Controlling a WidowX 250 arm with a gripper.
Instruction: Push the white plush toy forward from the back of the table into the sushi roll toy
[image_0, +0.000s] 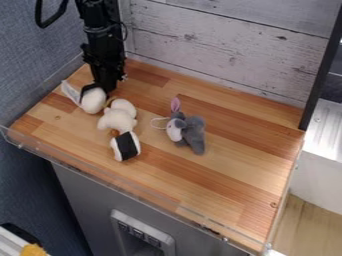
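At the upper left of the wooden surface, the black gripper (100, 92) hangs low, right at the round head of a white plush toy (93, 102). A long pale ear sticks out to the toy's left. Just right of that head lies a cream plush piece (117, 118); whether the two are joined I cannot tell. Below it is a white plush with a wide black band (125, 145). A grey plush rabbit (193, 132) with a pink inner ear and a white face lies near the middle, a thin string loop at its left.
The wooden table (230, 165) has a clear raised edging along its front. A whitewashed plank wall (220, 47) stands behind, with a black post (324, 75) at its right end. Blue-grey fabric panelling (33, 75) borders the left side.
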